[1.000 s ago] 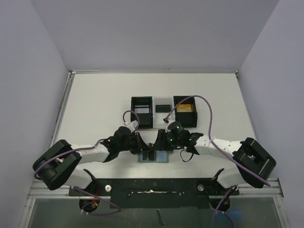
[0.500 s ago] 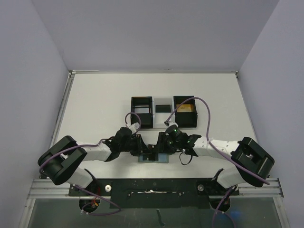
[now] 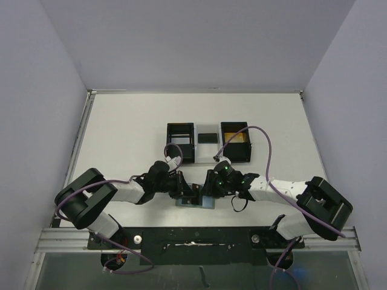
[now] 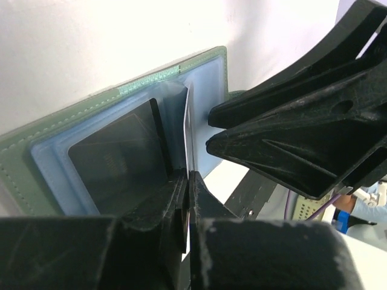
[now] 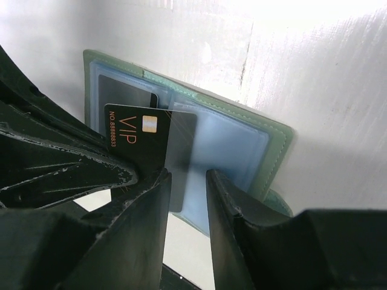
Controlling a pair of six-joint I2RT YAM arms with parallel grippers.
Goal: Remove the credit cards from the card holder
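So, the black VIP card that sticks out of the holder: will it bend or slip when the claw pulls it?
Probably stiff: the black VIP card keeps straight edges though partly out of the card holder. Its smooth face looks slippery, so a pinch may slide. It seems light; the soft pocket might drag along.

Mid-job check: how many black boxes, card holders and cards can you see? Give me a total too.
Black boxes: 2
Card holder: 1
Cards: 4 (VIP card and dark card at the holder, black card between the boxes, gold card in the right box)
Total: 7
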